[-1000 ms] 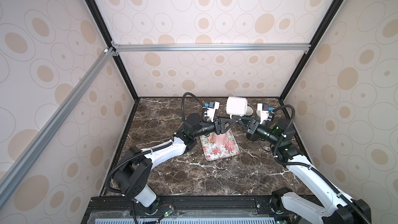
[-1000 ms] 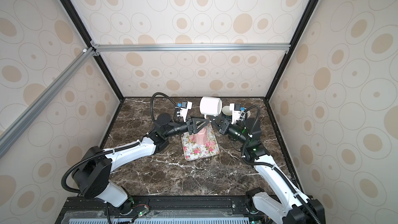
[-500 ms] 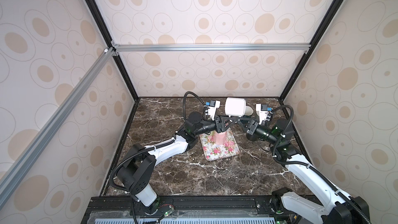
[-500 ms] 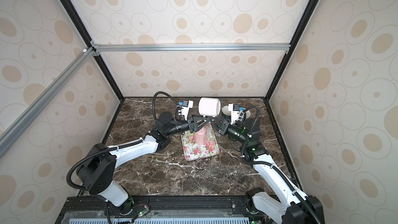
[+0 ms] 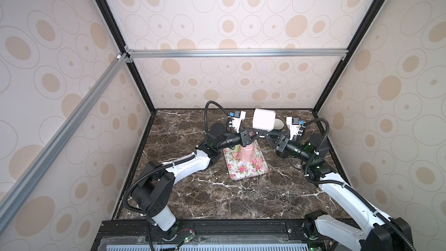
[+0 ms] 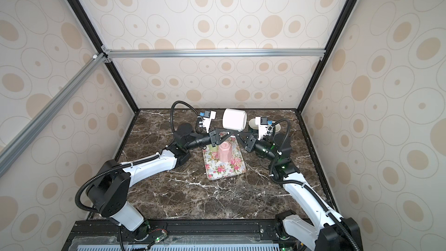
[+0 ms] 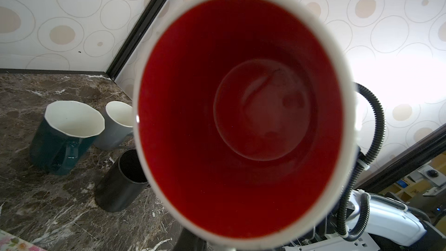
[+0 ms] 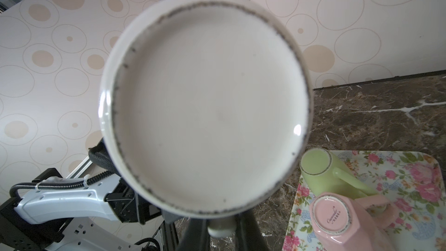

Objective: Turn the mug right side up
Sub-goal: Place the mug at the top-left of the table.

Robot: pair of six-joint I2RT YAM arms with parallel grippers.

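By the far end of the floral tray, the jaws of our right gripper pinch the white mug by its handle, sideways in mid-air. Whether the jaws of our left gripper hold it, we cannot tell. A loose handover could drop it.

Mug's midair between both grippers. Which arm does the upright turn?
Left, probably. The white mug lies sideways, red mouth facing the left gripper, base facing the right gripper; tipping the base downward would bring the mouth up.

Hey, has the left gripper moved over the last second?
Yes, slightly. In a top view the left gripper has edged away from the floral tray, up toward the white mug, with its jaws narrowing.
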